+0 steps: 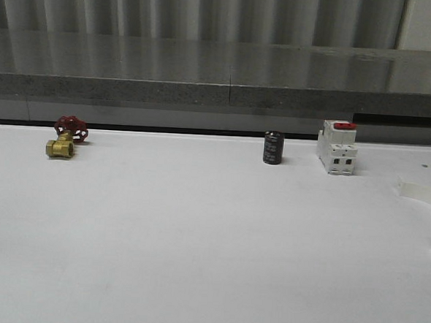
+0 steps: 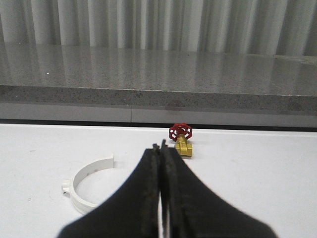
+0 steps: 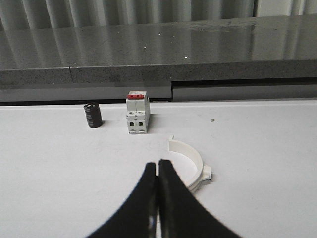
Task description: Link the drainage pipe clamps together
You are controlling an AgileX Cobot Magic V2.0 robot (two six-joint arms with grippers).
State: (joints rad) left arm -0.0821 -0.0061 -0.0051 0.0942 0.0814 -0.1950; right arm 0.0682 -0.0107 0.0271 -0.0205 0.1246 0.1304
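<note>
One white half-ring pipe clamp lies flat on the white table, just beside and slightly beyond my left gripper, which is shut with nothing in it. The other white pipe clamp lies on the table close beside my right gripper, its near end hidden behind the black fingers. That gripper is also shut and holds nothing. In the front view a piece of a white clamp shows at the table's right edge, cut off by the frame.
A brass valve with a red handwheel sits at the back left. A black cylinder and a white breaker with a red switch stand at the back right. A grey stone ledge runs behind the table.
</note>
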